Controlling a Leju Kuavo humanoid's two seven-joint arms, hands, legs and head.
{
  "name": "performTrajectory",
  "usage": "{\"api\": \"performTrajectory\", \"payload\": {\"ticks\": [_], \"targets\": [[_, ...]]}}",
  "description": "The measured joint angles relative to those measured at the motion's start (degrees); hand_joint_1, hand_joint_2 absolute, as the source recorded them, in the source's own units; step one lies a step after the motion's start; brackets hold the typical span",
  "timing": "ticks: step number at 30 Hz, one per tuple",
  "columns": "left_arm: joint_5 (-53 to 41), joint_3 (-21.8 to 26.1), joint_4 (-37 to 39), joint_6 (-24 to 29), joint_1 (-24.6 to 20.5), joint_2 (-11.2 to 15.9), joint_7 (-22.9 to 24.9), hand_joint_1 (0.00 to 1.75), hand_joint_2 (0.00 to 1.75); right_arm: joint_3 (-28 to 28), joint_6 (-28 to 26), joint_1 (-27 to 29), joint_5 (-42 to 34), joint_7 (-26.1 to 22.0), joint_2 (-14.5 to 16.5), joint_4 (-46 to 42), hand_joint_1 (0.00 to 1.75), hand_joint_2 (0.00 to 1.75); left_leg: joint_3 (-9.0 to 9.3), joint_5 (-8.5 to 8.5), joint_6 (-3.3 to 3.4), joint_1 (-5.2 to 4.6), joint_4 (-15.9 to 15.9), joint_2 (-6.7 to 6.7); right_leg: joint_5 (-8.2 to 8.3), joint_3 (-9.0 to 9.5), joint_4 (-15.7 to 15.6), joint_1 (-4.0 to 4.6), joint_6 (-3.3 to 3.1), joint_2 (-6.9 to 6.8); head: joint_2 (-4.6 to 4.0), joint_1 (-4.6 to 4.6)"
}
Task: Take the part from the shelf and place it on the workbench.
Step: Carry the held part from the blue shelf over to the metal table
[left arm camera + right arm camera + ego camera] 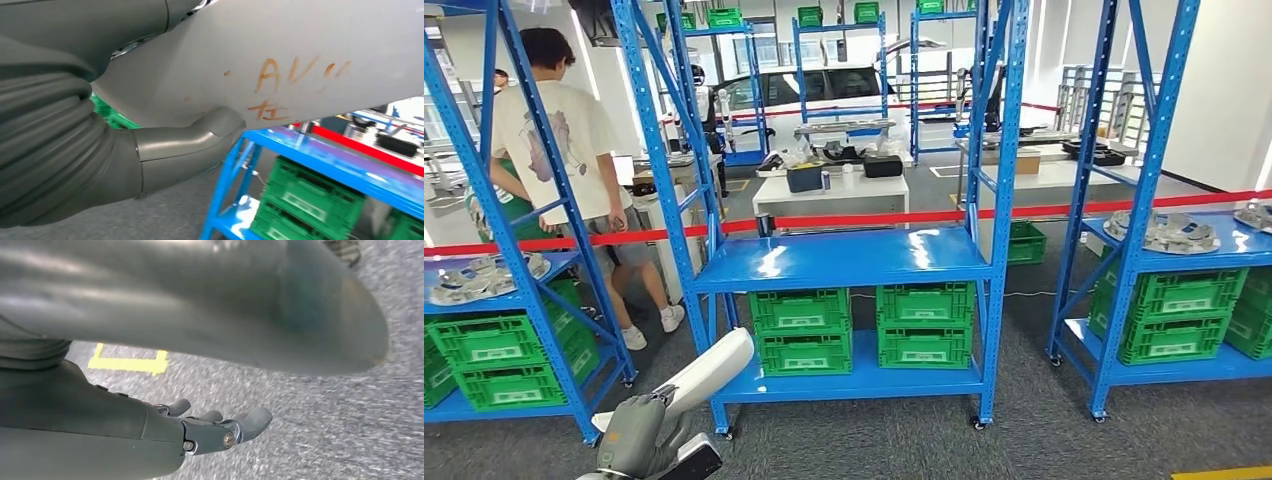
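1. The left hand grips a long pale grey part, raised low in the head view in front of the middle blue shelf.
2. In the left wrist view, the thumb presses against the part, which bears orange handwriting.
3. The right hand hangs above grey carpet, fingers loosely apart, holding nothing.
4. More metal parts lie on the right shelf.
5. A person stands behind the left shelf.
6. Green crates sit below.

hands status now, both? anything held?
Left hand: holds the pale grey part, thumb pressed against it.
Right hand: open, holds nothing, hanging over the floor.
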Motion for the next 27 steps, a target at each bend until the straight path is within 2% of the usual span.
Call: {"api": "performTrajectory", "payload": {"ticks": [1, 2, 3, 4, 5, 7, 8, 9, 10, 11, 12, 13, 15, 16, 17, 18, 19, 20, 22, 23, 24, 26, 27], "targets": [[0.0, 0.0, 0.0, 0.0, 0.0, -0.1, 0.0, 1.48, 1.75, 0.0, 0.0, 0.1, 0.0, 0.0, 0.0, 0.0, 0.00, 0.00, -0.87, -2.34, 0.26, -0.15, 3.7, 0.39, 0.20, -0.28, -0.1, 0.30, -0.14, -0.74, 0.00, 0.01], [-0.1, 0.0, 0.1, 0.0, 0.0, -0.2, 0.1, 1.48, 1.75, 0.0, 0.0, 0.2, 0.0, 0.0, 0.0, 0.0, 0.00, 0.00, -1.04, -3.78, 0.57, -0.33, 6.1, 0.56, 0.35, -0.57, -0.1, 0.59, -0.24, -1.49, 0.00, 0.01], [-0.2, 0.0, 0.1, 0.0, 0.1, -0.3, 0.2, 1.48, 1.75, 0.0, 0.0, 0.2, 0.0, 0.0, 0.0, 0.0, 0.00, 0.00, -0.22, -4.35, 0.98, -0.61, 6.7, 0.71, 0.45, -0.83, -0.1, 0.88, -0.32, -2.25, 0.00, 0.01], [-0.2, 0.0, 0.2, 0.0, 0.1, -0.4, 0.3, 1.48, 1.75, 0.0, 0.0, 0.2, 0.0, 0.1, 0.0, 0.0, 0.00, 0.00, 1.67, -4.03, 1.52, -0.98, 5.2, 0.96, 0.52, -0.98, -0.1, 1.12, -0.38, -2.96, 0.00, 0.01], [-0.2, 0.0, 0.2, 0.1, 0.1, -0.4, 0.3, 1.48, 1.75, 0.0, 0.0, 0.2, 0.0, 0.1, 0.0, 0.0, 0.00, 0.00, 4.43, -3.24, 2.23, -1.55, 2.0, 1.71, 0.54, -1.02, -0.1, 1.28, -0.39, -3.63, 0.00, 0.02], [-0.2, 0.0, 0.0, 0.2, 0.0, -0.4, 0.5, 1.48, 1.75, 0.0, 0.0, 0.2, 0.0, 0.1, 0.0, 0.0, 0.00, 0.00, 9.32, -2.24, 3.48, -2.90, -4.6, 3.95, 0.51, -0.88, -0.2, 1.58, -0.22, -4.94, 0.01, 0.01], [-0.2, 0.0, 0.0, 0.2, -0.1, -0.5, 0.6, 1.48, 1.75, 0.0, 0.0, 0.2, 0.0, 0.1, 0.0, 0.0, 0.00, 0.00, 10.57, -2.06, 3.86, -3.40, -6.4, 4.61, 0.50, -0.74, -0.3, 1.65, -0.05, -5.55, 0.01, 0.01], [-0.2, 0.0, -0.1, 0.3, -0.1, -0.5, 0.7, 1.48, 1.75, -0.1, 0.0, 0.2, 0.0, 0.2, 0.0, 0.0, 0.00, 0.00, 10.91, -2.11, 4.00, -3.68, -7.1, 4.58, 0.51, -0.58, -0.5, 1.70, 0.17, -6.15, 0.01, 0.00], [-0.2, 0.0, -0.1, 0.3, -0.2, -0.4, 0.8, 1.48, 1.75, -0.1, 0.0, 0.1, 0.0, 0.2, 0.0, 0.0, 0.00, 0.00, 10.98, -1.87, 4.05, -3.71, -7.4, 3.86, 0.53, -0.33, -0.7, 1.69, 0.41, -6.71, 0.01, 0.01], [-0.2, 0.1, -0.1, 0.3, -0.1, -0.4, 0.9, 1.48, 1.75, -0.1, 0.0, 0.1, 0.0, 0.2, 0.0, 0.0, 0.00, 0.00, 11.17, -1.65, 4.05, -3.47, -7.8, 3.22, 0.39, -0.17, -0.9, 1.65, 0.67, -6.72, 0.01, 0.01], [-0.2, 0.1, -0.1, 0.3, -0.1, -0.3, 1.0, 1.48, 1.75, -0.2, 0.0, 0.0, 0.0, 0.2, 0.0, 0.0, 0.00, 0.00, 11.42, -1.39, 4.06, -3.22, -8.4, 2.59, -0.01, -0.22, -0.5, 1.58, 0.94, -5.78, 0.01, -0.01], [-0.2, 0.2, -0.1, 0.3, -0.2, -0.3, 1.1, 1.48, 1.75, -0.3, 0.2, -0.1, 0.0, 0.2, 0.0, 0.0, 0.00, 0.00, 11.66, -1.12, 4.10, -2.93, -8.9, 2.00, -0.91, -0.77, 0.8, 1.51, 1.16, -4.25, 0.01, 0.01], [-0.3, 0.2, -0.2, 0.3, -0.4, -0.6, 1.1, 1.48, 1.75, -0.4, 0.6, 0.0, 0.0, 0.3, 0.0, 0.0, 0.00, 0.00, 11.81, -0.87, 4.22, -2.64, -9.3, 0.77, -3.82, -3.57, 6.6, 1.38, 1.45, -0.83, 0.01, 0.03], [-0.3, 0.2, -0.1, 0.3, -0.4, -0.7, 1.1, 1.48, 1.75, -0.4, 0.7, 0.2, 0.0, 0.3, 0.0, 0.0, 0.00, 0.00, 11.75, -0.85, 4.29, -2.62, -9.3, 0.07, -5.22, -5.41, 10.3, 1.40, 1.54, -0.09, 0.01, 0.07], [-0.3, 0.2, -0.1, 0.3, -0.3, -0.8, 1.2, 1.48, 1.75, -0.5, 0.8, 0.4, 0.0, 0.3, 0.0, 0.0, 0.00, 0.00, 11.72, -0.85, 4.31, -2.62, -9.2, -0.72, -5.81, -6.86, 12.9, 1.40, 1.61, 0.23, 0.01, 0.07], [-0.3, 0.2, 0.0, 0.2, -0.1, -0.9, 1.2, 1.48, 1.75, -0.5, 0.8, 0.5, 0.0, 0.4, 0.0, 0.0, 0.00, 0.00, 11.69, -0.84, 4.30, -2.61, -9.2, -1.53, -5.39, -7.50, 13.8, 1.40, 1.64, 0.38, 0.01, 0.07], [-0.4, 0.2, 0.1, 0.2, 0.0, -0.9, 1.2, 1.48, 1.75, -0.5, 0.8, 0.5, 0.0, 0.4, 0.0, 0.0, 0.00, 0.00, 11.66, -0.81, 4.25, -2.58, -9.0, -2.37, -3.90, -7.07, 12.4, 1.37, 1.63, 0.56, 0.01, 0.08], [-0.4, 0.2, 0.1, 0.2, 0.0, -0.9, 1.3, 1.48, 1.75, -0.6, 0.8, 0.5, 0.0, 0.4, 0.0, 0.0, 0.00, 0.00, 11.62, -0.82, 4.14, -2.52, -8.8, -3.18, -1.64, -5.59, 9.0, 1.26, 1.63, 1.21, 0.01, 0.07], [-0.4, 0.2, 0.1, 0.2, -0.1, -1.0, 1.5, 1.48, 1.75, -0.8, 0.8, 0.5, -0.1, 0.6, 0.0, 0.0, 0.00, 0.00, 11.25, -0.83, 3.71, -2.44, -8.3, -4.72, 1.17, -2.40, 2.0, 0.91, 1.55, 4.01, 0.01, 0.06], [-0.5, 0.2, 0.1, 0.2, -0.1, -1.1, 1.6, 1.48, 1.75, -1.0, 0.8, 0.5, -0.1, 0.8, 0.0, 0.0, 0.00, 0.00, 10.96, -0.76, 3.36, -2.38, -8.1, -5.45, 1.64, -1.50, -0.1, 0.82, 1.48, 5.05, 0.00, 0.05], [-0.5, 0.2, 0.1, 0.2, -0.2, -1.2, 1.6, 1.48, 1.75, -1.1, 0.8, 0.5, -0.2, 0.9, 0.0, 0.0, 0.00, 0.00, 10.67, -0.60, 2.96, -2.29, -8.0, -6.17, 1.44, -1.25, -0.8, 0.85, 1.33, 5.46, 0.00, 0.05], [-0.5, 0.3, 0.1, 0.1, -0.2, -1.1, 1.7, 1.48, 1.75, -1.3, 0.8, 0.5, -0.2, 0.9, 0.0, 0.0, 0.00, 0.00, 10.16, -0.17, 2.16, -2.06, -8.2, -7.46, 1.76, -0.98, -1.2, 0.99, 0.75, 4.07, 0.01, 0.07], [-0.5, 0.3, 0.1, 0.0, -0.2, -1.0, 1.7, 1.48, 1.75, -1.3, 0.7, 0.4, -0.2, 0.9, 0.1, 0.0, 0.00, 0.00, 9.82, -0.29, 1.94, -2.05, -8.0, -6.96, 1.97, -0.78, -1.5, 0.97, 0.35, 3.34, 0.01, 0.05]]}}
